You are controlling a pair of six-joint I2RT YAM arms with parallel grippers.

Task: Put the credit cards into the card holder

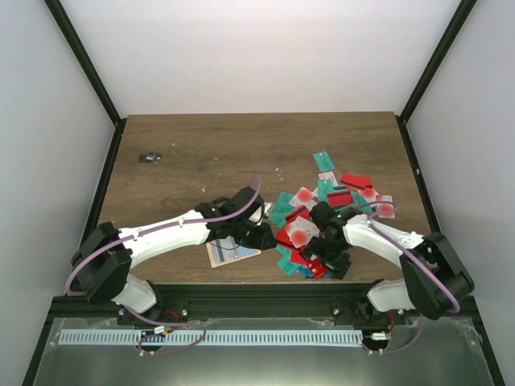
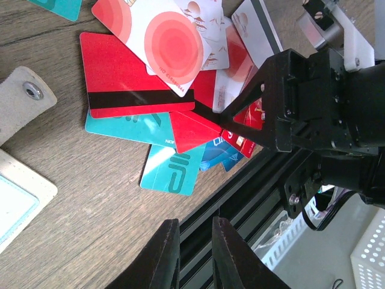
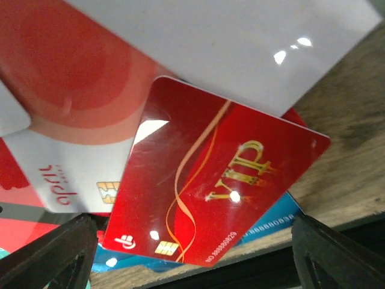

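Looking at this frame, I figured the near edge of the table [image 1: 193, 153] was where the trouble would come from. The right gripper [image 3: 192, 248] sat spread wide open right over a red VIP card [image 3: 216, 192], low on the credit cards [image 1: 322, 217] heaped on the right side of the table. That card lay on top of a blue one and a white card with a red circle [image 2: 171, 45], right by the black rail [image 2: 240, 198]. My guess was that closing there could grab two cards at once, or just skid the slick card forward and drop it off the edge.

The left gripper [image 2: 195, 253] had its fingers pinched nearly together on nothing, hanging over the table. The card holder [image 1: 232, 251] lay open on the wood just beside that arm, left of the pile, with nothing pinning it down. So I reckoned poking a card in could shove the whole holder around. The two wrists were also really near each other, so a bump looked possible.
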